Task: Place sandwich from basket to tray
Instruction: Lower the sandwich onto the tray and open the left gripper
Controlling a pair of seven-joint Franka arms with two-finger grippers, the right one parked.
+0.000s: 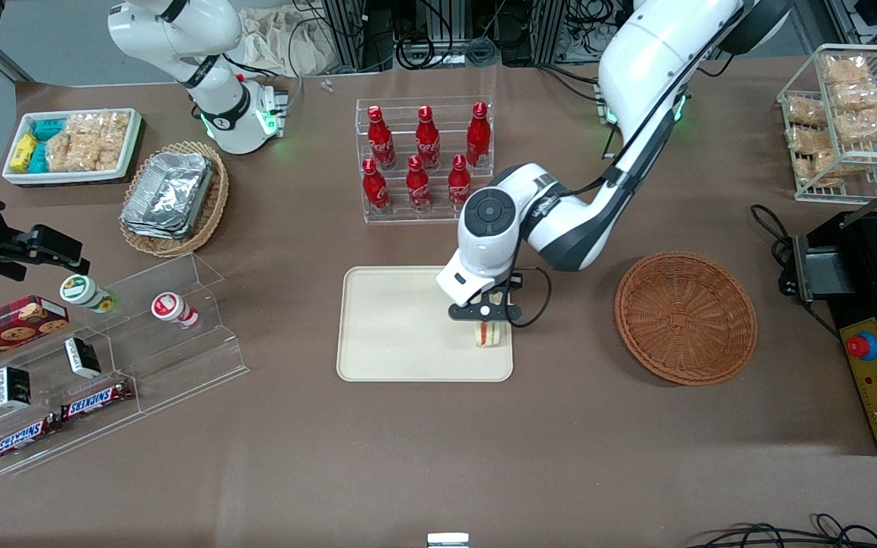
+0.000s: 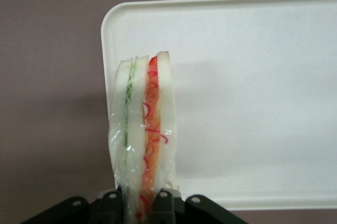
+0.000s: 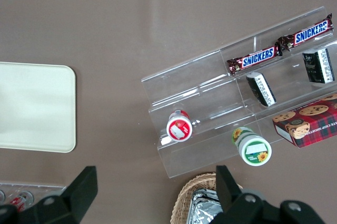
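The left arm's black two-finger tool (image 1: pixel 487 320) is hanging over the corner of the flat cream-beige rectangular plastic tray (image 1: pixel 393 335) that lies nearest the round reddish-brown woven wicker basket (image 1: pixel 686 317). Its fingers are pinching one small triangular sandwich (image 1: pixel 489 333), a plastic-wrapped wedge of pale bread. In the left wrist view the sandwich (image 2: pixel 143 134) is standing on edge between the fingers (image 2: pixel 163 203), showing three pale bread slices with a green layer and a red-orange layer between them, and its tip is reaching over the tray's (image 2: pixel 253 97) rounded corner. Whether the wedge is touching the tray surface cannot be told.

The basket is sitting on the brown desk (image 1: pixel 438 457) beside the tray, toward the working arm's end, with nothing showing inside it.

Six red bottles (image 1: pixel 427 137) are standing in a clear rack, three in each of two rows, farther from the front camera than the tray. Toward the parked arm's end, two Snickers bars (image 1: pixel 96 399) are lying on a clear stepped stand, and one tan oval wicker basket is holding foil containers (image 1: pixel 168 194).
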